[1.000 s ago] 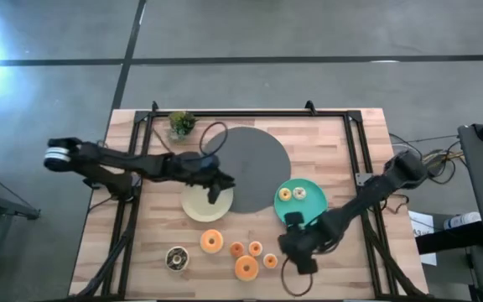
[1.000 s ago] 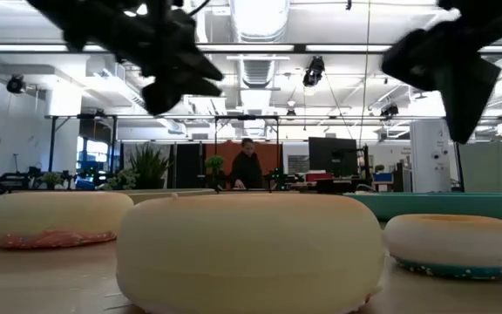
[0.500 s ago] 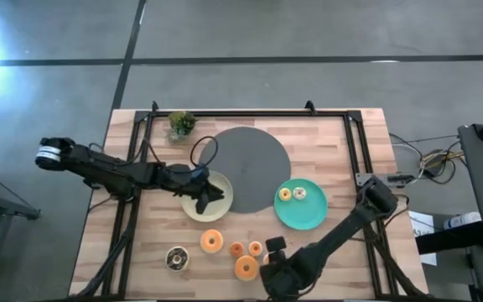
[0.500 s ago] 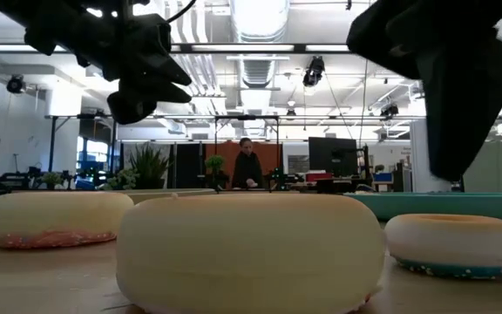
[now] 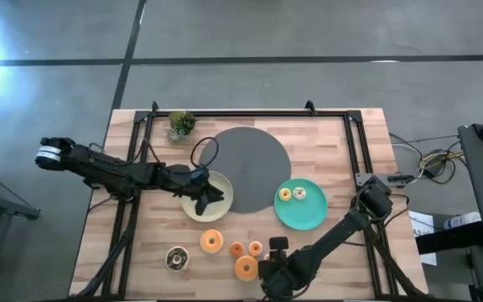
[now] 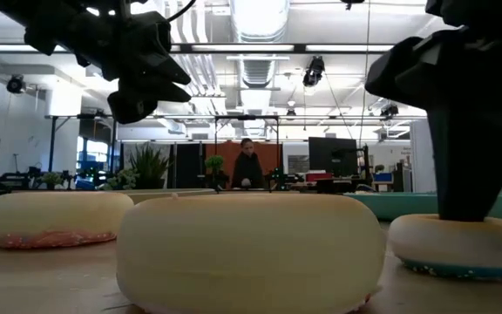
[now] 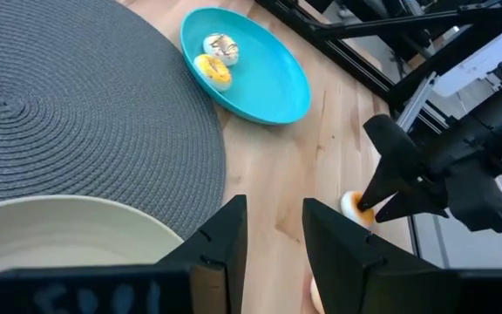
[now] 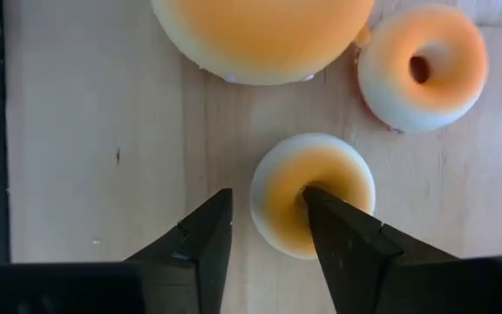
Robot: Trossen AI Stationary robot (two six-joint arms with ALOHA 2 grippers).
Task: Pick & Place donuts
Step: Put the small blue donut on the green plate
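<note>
Several donuts lie orange face up near the table's near edge: a large one (image 5: 246, 268), middling ones (image 5: 211, 242), small ones (image 5: 256, 247), and a chocolate one (image 5: 176, 258). Two more lie in the teal plate (image 5: 309, 216). My right gripper (image 5: 272, 256) is open and points down at a small donut (image 8: 312, 194), straddling one side of its ring. My left gripper (image 5: 214, 195) hovers open and holding nothing over the cream plate (image 5: 193, 207). My right gripper comes at the small donut from above, pointing down. One fingertip (image 8: 314, 199) stands in its centre hole (image 8: 306, 185). The other (image 8: 220, 209) is outside the rim, with a strip of table between. The donut lies flat; whether the fingers touch it I cannot tell.
A large dark grey woven disc (image 5: 250, 159) lies at the table's middle, and a small plant (image 5: 181, 124) stands at the far left corner. The large donut (image 8: 260, 35) and another small one (image 8: 421, 70) lie close beside the straddled donut. A black frame rings the table.
My right gripper has swung from beside the teal plate toward the near edge and the donut cluster, then come down over the small donut. My left gripper has drawn back slightly toward the table's left, over the cream plate.
</note>
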